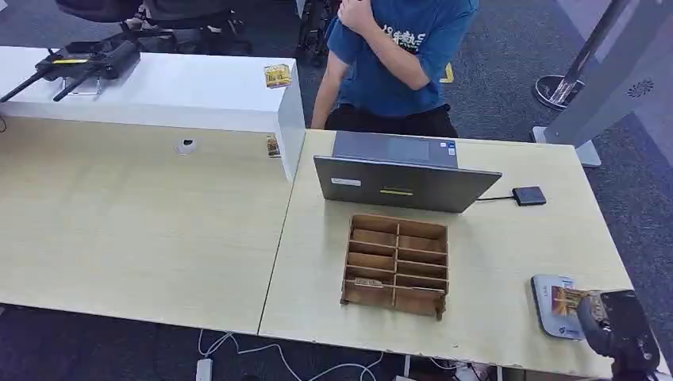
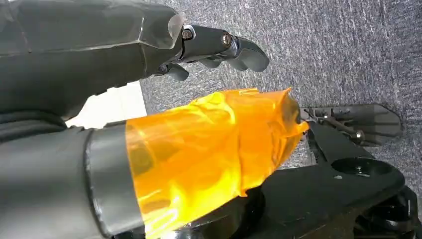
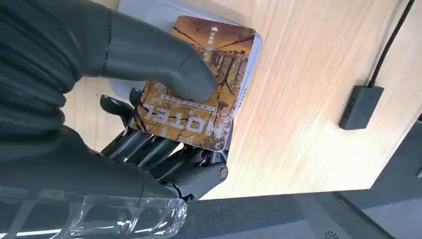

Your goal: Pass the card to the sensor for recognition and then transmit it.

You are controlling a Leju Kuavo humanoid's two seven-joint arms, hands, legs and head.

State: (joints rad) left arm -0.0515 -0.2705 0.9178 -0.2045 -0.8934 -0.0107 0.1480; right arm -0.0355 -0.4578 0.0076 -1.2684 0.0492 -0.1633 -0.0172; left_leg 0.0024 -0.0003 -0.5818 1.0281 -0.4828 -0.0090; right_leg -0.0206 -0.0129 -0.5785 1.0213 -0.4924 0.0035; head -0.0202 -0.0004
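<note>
A brown card (image 3: 224, 59) printed "HOTEL" is pinched between the thumb and fingers (image 3: 149, 149) of my right hand (image 3: 74, 99). The card lies flat just over the pale grey sensor pad (image 3: 149, 12); I cannot tell whether it touches. In the head view the sensor (image 1: 546, 308) sits at the table's front right corner, with the card (image 1: 565, 300) over it and my right hand (image 1: 619, 325) at the table edge. My left hand (image 2: 99, 74) hangs over grey carpet, holding nothing, its thumb wrapped in orange tape (image 2: 209, 144) and its fingers (image 2: 224, 47) apart from the thumb.
A wooden compartment tray (image 1: 397, 262) stands mid-table, with an open laptop (image 1: 405, 178) behind it. A small black box (image 1: 529, 195) on a cable lies right of the laptop. A person in a blue shirt (image 1: 397, 55) sits behind the table. A white counter (image 1: 198, 87) is at back left.
</note>
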